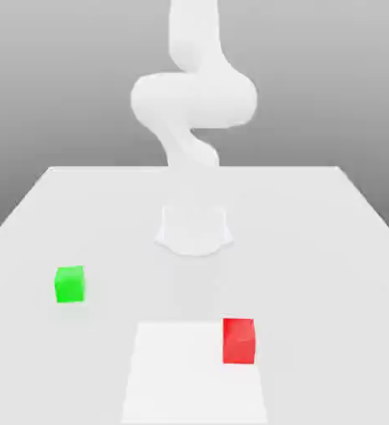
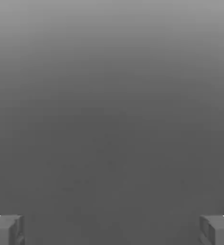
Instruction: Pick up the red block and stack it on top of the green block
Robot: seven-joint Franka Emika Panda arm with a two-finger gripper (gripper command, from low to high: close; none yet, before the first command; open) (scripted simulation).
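Small matte bright-red cube, the red block (image 1: 239, 340), on the white counter (image 1: 313, 249) toward the exterior view's right, green block (image 1: 69, 284) well apart at left, fingers (image 2: 6, 230) spread wide, holding nothing

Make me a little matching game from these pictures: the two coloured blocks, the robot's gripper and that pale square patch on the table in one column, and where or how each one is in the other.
Things:
1. red block
2. green block
3. gripper
4. pale square patch

Places or states:
A. alone on the table toward the exterior view's left
B. open, holding nothing
C. lying flat at the table's near edge
D. at the patch's edge, toward the exterior view's right

Pairs: 1-D, 2-A, 3-B, 4-C
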